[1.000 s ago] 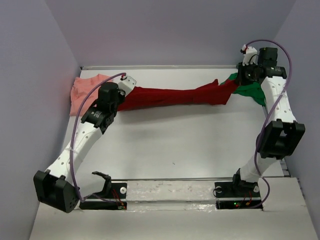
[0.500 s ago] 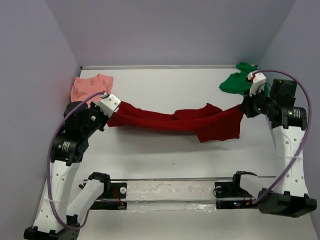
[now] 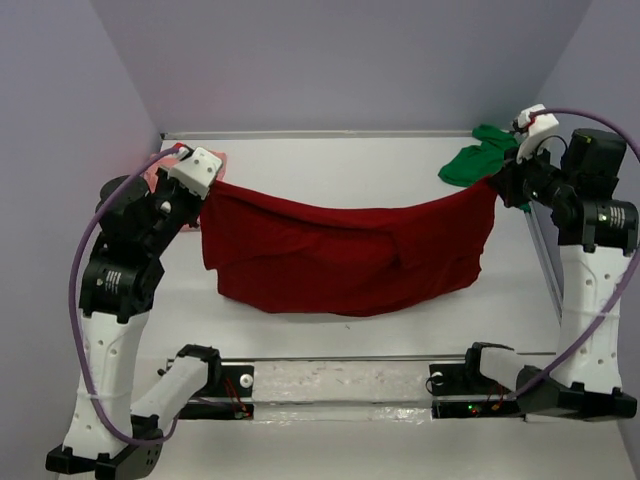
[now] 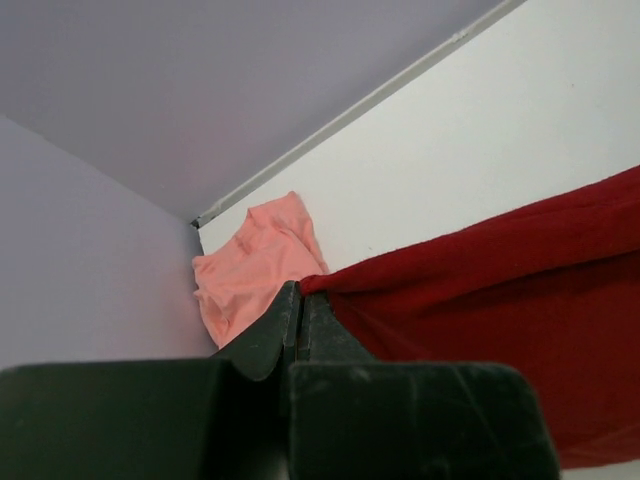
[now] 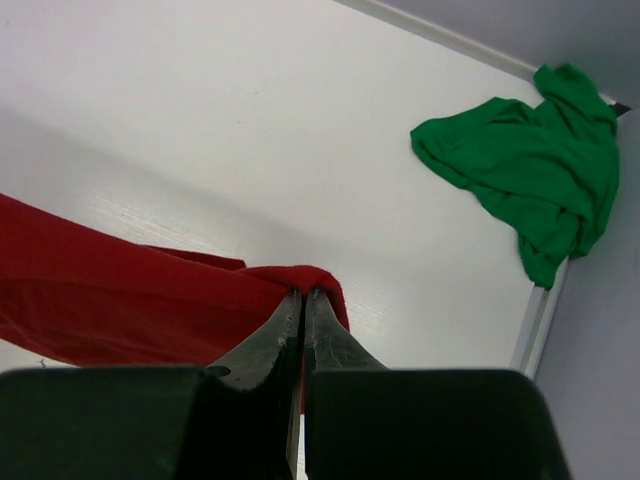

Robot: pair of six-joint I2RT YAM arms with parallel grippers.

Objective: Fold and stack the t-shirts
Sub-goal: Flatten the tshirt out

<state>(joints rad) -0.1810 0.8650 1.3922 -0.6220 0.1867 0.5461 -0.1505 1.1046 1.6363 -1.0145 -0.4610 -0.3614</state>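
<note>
The dark red t-shirt (image 3: 345,255) hangs spread in the air between both arms, sagging in the middle above the table. My left gripper (image 3: 207,185) is shut on its left top corner (image 4: 330,285), and my right gripper (image 3: 495,185) is shut on its right top corner (image 5: 310,280). A salmon-pink t-shirt (image 4: 255,265) lies crumpled in the far left corner, mostly hidden behind the left arm (image 3: 165,160) in the top view. The bright green t-shirt (image 3: 480,160) lies bunched in the far right corner (image 5: 520,165).
Purple walls close in the white table (image 3: 340,165) on the left, back and right. A raised rim (image 5: 535,315) runs along the table's right edge. The arm bases stand on a rail (image 3: 340,385) at the near edge.
Both grippers have lifted, raising the dark red t-shirt off the table. It has gone from a stretched, twisted band to a wide hanging sheet.
</note>
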